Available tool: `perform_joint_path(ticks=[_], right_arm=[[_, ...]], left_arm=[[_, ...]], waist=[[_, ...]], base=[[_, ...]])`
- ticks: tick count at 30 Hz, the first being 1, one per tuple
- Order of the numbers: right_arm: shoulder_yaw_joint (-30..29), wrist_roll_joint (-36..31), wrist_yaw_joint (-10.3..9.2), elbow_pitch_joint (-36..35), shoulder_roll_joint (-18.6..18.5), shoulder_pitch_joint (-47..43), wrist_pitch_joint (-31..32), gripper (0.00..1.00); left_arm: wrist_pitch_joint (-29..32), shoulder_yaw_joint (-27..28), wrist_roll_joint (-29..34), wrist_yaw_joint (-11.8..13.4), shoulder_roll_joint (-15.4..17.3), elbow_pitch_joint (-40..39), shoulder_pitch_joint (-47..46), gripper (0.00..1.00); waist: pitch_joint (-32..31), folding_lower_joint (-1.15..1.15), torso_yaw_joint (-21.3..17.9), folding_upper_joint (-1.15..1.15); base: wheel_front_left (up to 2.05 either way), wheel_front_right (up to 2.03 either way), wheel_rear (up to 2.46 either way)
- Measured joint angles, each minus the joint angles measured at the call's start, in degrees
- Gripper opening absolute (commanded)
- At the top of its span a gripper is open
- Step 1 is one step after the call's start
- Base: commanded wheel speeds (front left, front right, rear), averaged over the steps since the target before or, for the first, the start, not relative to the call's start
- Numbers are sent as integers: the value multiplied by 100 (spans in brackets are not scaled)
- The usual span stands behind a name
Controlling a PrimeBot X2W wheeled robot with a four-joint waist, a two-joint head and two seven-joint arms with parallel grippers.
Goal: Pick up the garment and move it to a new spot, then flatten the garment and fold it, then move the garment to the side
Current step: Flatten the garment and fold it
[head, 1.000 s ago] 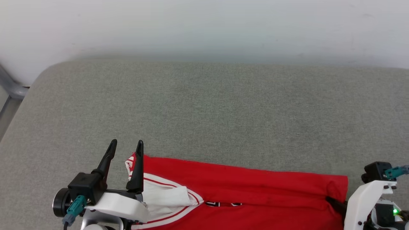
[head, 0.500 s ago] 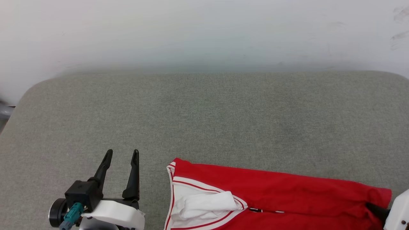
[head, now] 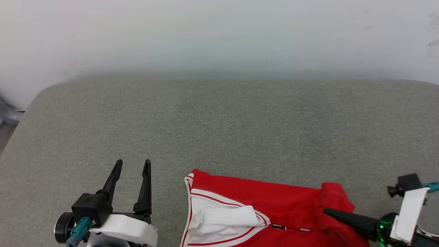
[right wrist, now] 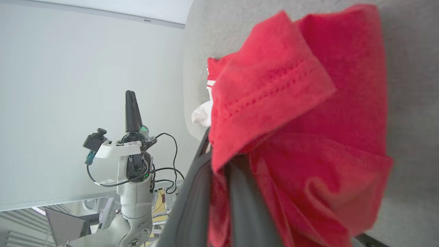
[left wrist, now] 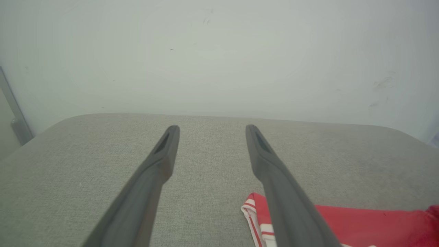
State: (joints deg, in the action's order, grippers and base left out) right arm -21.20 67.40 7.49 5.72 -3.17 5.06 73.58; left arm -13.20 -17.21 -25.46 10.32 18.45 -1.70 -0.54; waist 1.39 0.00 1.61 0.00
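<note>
The right gripper point(head: 328, 211) is seen clamped tight on a bunched red corner of the garment point(head: 274, 202), with cloth draped over both fingers point(right wrist: 243, 212) in the right wrist view. The garment is spread along the near edge of the grey cushion point(head: 219, 120), a white sleeve point(head: 226, 219) folded at its left end. The left gripper point(head: 132, 165) is held wide apart and empty, near that end, fingers pointed toward the pale wall point(head: 219, 34).
</note>
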Motion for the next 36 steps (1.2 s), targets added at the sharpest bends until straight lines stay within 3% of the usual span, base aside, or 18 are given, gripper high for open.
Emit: perform_joint_path(ticks=[4,13,24,27,28,36], right_arm=[[651,789,0,236,18,51,-291,0],[2245,1544,0,454,19,488,-1265,0],[3628,1373,0,980,27,1022,-2588,0],[3776,1123,0,1152,27,1076,-2897,62],[3829,1100,0,1200,26,1094,-2952,100],[4106,834,0,811,7,1222,-3417,100]], left_arm=[[11,-33,0,-5,-18,-3,-63,100],[-19,-97,-1,-43,-121,1,-313,100],[-114,-129,-2,-146,-324,226,-627,100],[-136,-126,-2,-176,-365,307,-695,100],[-137,-124,-1,-186,-376,330,-705,100],[-162,-99,16,-261,-379,460,-734,100]], waist=[[21,0,138,0],[353,0,487,0],[846,0,807,0],[902,0,832,0],[905,0,826,0],[821,0,661,0]], base=[[0,0,0],[0,0,0],[0,0,0],[0,0,0],[0,0,0],[0,0,0]])
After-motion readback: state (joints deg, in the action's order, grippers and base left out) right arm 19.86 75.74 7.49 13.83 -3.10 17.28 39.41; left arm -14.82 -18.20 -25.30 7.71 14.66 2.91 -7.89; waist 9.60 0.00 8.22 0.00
